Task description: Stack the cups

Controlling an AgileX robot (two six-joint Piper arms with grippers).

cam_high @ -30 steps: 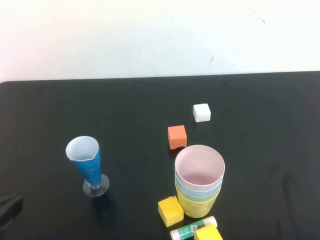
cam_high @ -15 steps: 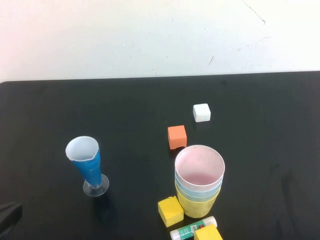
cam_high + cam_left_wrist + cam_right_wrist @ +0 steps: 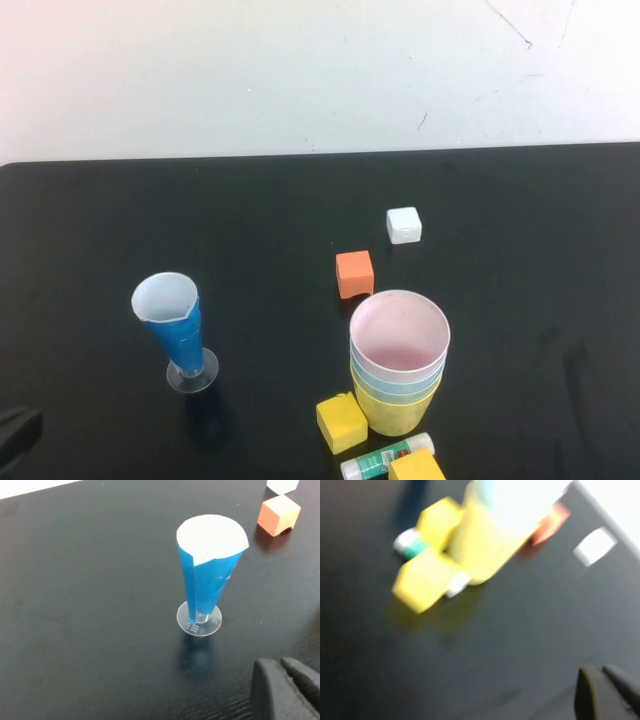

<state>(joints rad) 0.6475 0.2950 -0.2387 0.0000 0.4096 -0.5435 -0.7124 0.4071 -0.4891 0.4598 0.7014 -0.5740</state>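
Observation:
The cups stand nested in one stack (image 3: 398, 360) at the front right of the black table (image 3: 250, 220): pink on top, pale blue rims beneath, yellow at the bottom. The right wrist view shows the stack (image 3: 490, 535) blurred, some way off. My left gripper (image 3: 14, 434) sits at the table's near left corner, shut and holding nothing; the left wrist view has its fingers (image 3: 281, 664) pressed together. My right gripper (image 3: 603, 673) is shut and empty over bare table, out of the high view.
A blue-and-white cone cup (image 3: 178, 335) on a clear foot stands at the left. An orange block (image 3: 354, 273) and a white block (image 3: 404, 225) lie behind the stack. Two yellow blocks (image 3: 341, 421) (image 3: 416, 467) and a glue stick (image 3: 380, 458) crowd its front.
My left gripper has drawn back a little toward the near left corner. The stack and the other objects have not moved.

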